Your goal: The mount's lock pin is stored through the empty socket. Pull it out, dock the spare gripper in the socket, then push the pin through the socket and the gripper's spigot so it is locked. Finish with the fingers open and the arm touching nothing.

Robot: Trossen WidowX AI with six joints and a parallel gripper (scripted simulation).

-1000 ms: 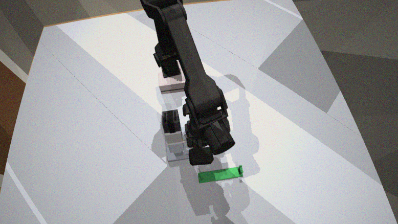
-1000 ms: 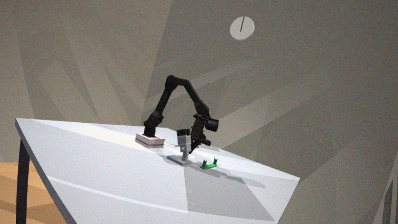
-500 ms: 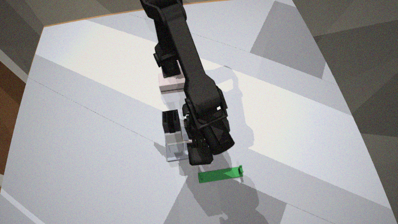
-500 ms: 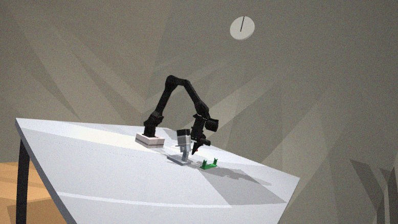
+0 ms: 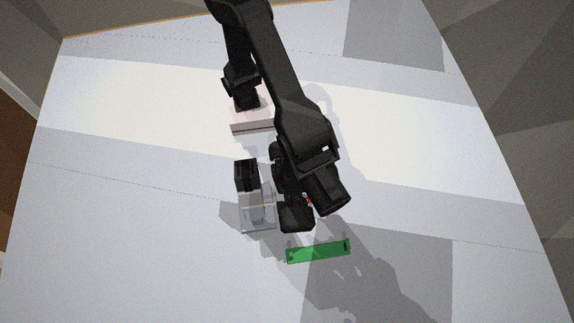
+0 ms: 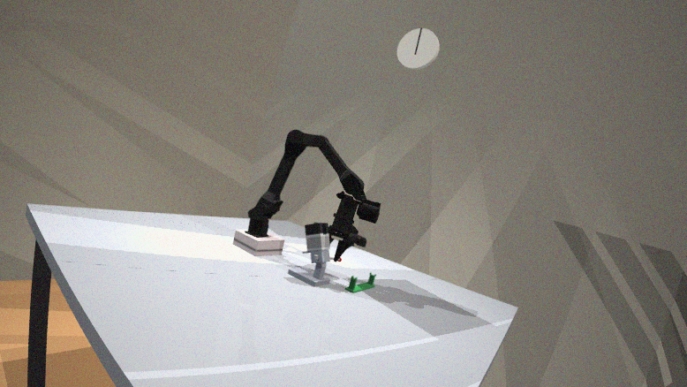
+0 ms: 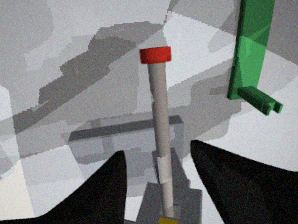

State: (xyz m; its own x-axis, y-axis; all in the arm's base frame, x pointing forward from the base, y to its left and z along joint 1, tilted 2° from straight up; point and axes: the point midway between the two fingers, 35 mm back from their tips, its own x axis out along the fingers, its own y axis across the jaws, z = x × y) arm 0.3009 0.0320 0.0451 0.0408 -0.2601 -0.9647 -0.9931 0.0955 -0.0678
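Spare gripper point(image 5: 246, 174) sits docked on the mount point(image 5: 257, 216). Pincer point(image 7: 160, 156) fingers apart, gripping nothing; lock pin point(image 7: 160, 123) lies level between them, tip in the mount's socket, red head out to the side. We judge the pinning step in hand: next push the pin the rest of the way through the socket

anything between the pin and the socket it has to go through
Nothing separate that shows. The pin is between the fingers of the open gripper, untouched by them, its tip in the socket of the mount, which has the spare gripper on top. The pin hole itself is hidden.
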